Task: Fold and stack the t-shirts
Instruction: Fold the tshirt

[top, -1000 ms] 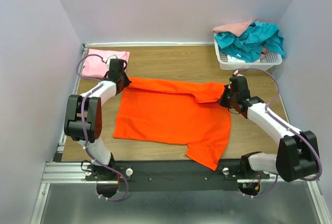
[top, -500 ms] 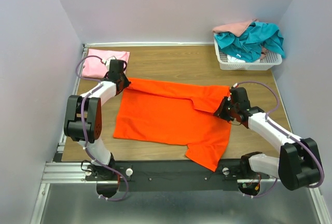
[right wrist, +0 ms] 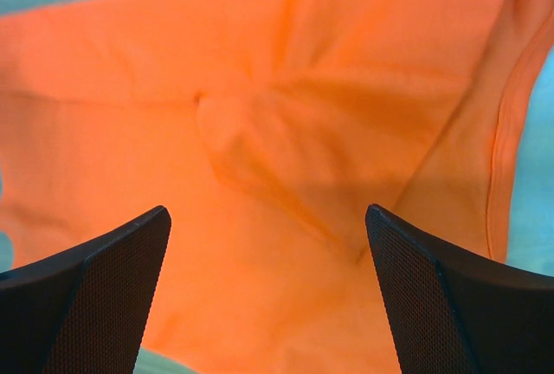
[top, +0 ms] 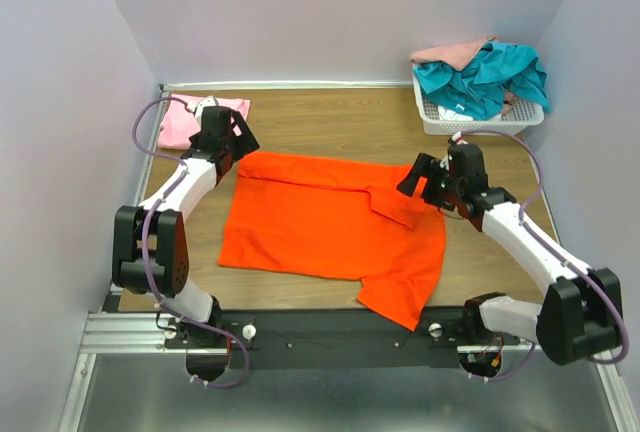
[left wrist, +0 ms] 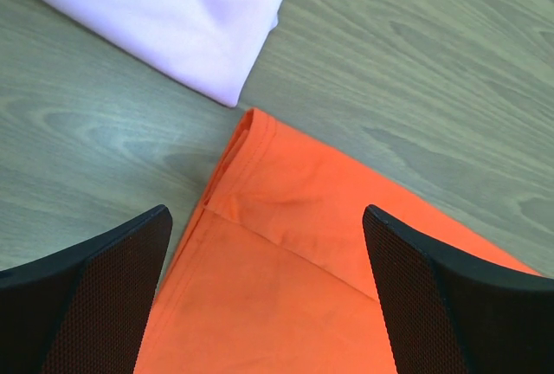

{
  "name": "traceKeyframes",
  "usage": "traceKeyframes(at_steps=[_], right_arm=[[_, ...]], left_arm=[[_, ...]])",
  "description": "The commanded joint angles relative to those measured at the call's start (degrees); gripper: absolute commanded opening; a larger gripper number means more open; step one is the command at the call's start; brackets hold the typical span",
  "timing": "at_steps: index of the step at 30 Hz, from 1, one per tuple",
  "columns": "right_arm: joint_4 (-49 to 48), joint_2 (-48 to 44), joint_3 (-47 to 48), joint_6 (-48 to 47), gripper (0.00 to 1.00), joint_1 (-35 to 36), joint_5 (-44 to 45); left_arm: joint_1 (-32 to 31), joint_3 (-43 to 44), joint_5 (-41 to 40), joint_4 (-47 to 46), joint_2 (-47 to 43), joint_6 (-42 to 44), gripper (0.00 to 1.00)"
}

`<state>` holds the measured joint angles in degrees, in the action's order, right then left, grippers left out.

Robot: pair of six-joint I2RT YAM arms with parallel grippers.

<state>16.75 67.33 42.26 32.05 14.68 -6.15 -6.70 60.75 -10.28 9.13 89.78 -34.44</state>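
The bright orange t-shirt (top: 330, 227) lies spread on the wooden table, its top edge folded over; it also fills the left wrist view (left wrist: 294, 279) and the right wrist view (right wrist: 286, 157). My left gripper (top: 232, 138) hovers open over the shirt's far left corner, nothing between its fingers (left wrist: 86, 296). Above the folded right sleeve, my right gripper (top: 418, 174) is open and empty too. A folded light pink t-shirt (top: 190, 120) lies at the far left (left wrist: 164, 10). Teal (top: 480, 77) and peach-pink (top: 450, 52) t-shirts are heaped in the basket.
The white mesh basket (top: 470, 124) stands at the back right corner. Bare wood (top: 330, 122) lies between the pink shirt and the basket. Lilac walls close in the table on three sides, and a metal rail (top: 330, 330) runs along the near edge.
Both grippers have opened and let go of the orange shirt's top corners. They rose a little; the shirt's far edge now lies flat on the table.
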Motion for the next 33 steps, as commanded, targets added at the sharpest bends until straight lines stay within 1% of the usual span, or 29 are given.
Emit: traceKeyframes(at_steps=[1,4,5,6,8,11,15,24,30,33], right_arm=[[0.21,8.40,6.85,-0.24,1.00,0.18,4.57],[0.03,13.86,10.72,-0.85,1.00,0.26,5.53],[0.12,17.88,13.26,-1.20,1.00,0.18,5.89],[0.12,19.58,14.59,-1.55,1.00,0.09,8.06],[0.03,25.18,17.32,-1.73,1.00,-0.35,9.22],[0.21,30.21,19.26,-2.17,1.00,-1.05,9.40],[0.12,36.89,21.72,-2.61,1.00,-2.10,12.65],[0.12,45.34,25.23,-1.82,1.00,-5.01,14.68],[0.12,49.47,31.74,-2.78,1.00,-6.06,14.77],[0.12,49.57,33.59,-3.22,1.00,-6.33,14.77]], left_arm=[[-0.07,3.05,5.27,-1.91,1.80,1.48,0.98],[-0.68,4.81,8.34,-2.44,5.91,2.70,0.98],[-0.77,5.34,10.00,-3.14,6.98,2.97,0.98],[-0.77,5.60,10.02,-3.41,8.90,2.97,0.98],[-0.77,5.69,12.21,-4.11,10.59,3.23,0.98],[-0.86,5.69,12.31,-4.29,13.75,3.67,0.98],[-0.77,6.22,12.13,-4.29,17.61,4.11,0.98],[-0.77,9.65,14.15,-4.29,21.67,3.06,0.98],[-0.77,12.81,15.73,-3.85,24.39,2.53,0.98],[-0.77,14.13,15.56,-3.50,24.92,2.44,0.98]])
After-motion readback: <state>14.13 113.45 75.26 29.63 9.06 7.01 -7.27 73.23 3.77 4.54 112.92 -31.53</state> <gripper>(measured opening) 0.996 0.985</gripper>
